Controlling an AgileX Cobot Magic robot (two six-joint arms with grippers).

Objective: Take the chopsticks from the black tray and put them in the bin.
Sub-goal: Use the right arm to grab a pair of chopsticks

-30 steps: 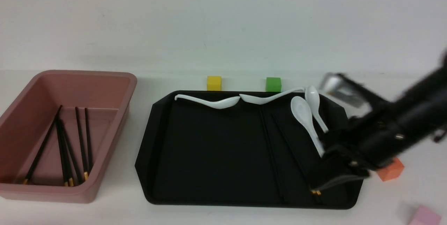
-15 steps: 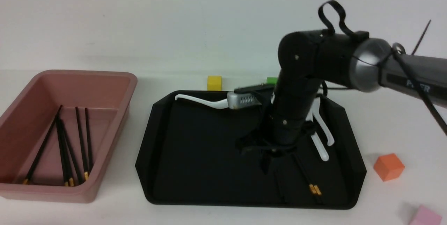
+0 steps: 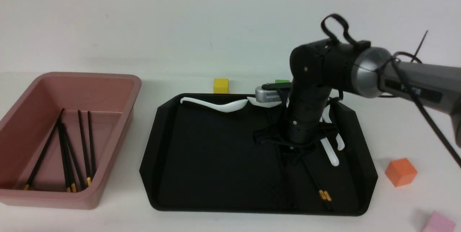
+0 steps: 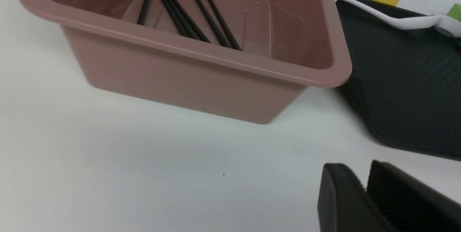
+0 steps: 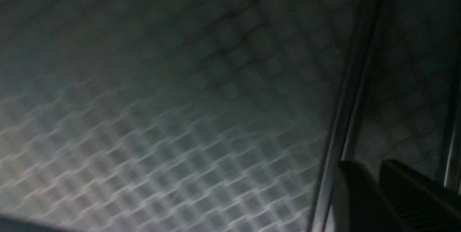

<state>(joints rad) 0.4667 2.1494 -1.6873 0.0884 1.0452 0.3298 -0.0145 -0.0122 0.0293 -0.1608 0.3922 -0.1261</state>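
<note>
The black tray lies in the middle of the front view. Chopsticks with gold bands lie on its right half, and one runs right beside my right fingertips in the right wrist view. My right gripper points down over the tray, close to its floor, its jaws nearly together and empty. The pink bin stands to the left and holds several chopsticks. My left gripper is slightly open and empty over the table, near the bin.
White soup spoons lie along the tray's far rim and beside my right arm. A yellow block and a partly hidden green block sit behind the tray. An orange block and a pink block sit to its right.
My right arm swung in from the tray's right edge to above its right half, wrist turned downward, then shifted slightly right and lower. The bin, its chopsticks and the tray have not moved.
</note>
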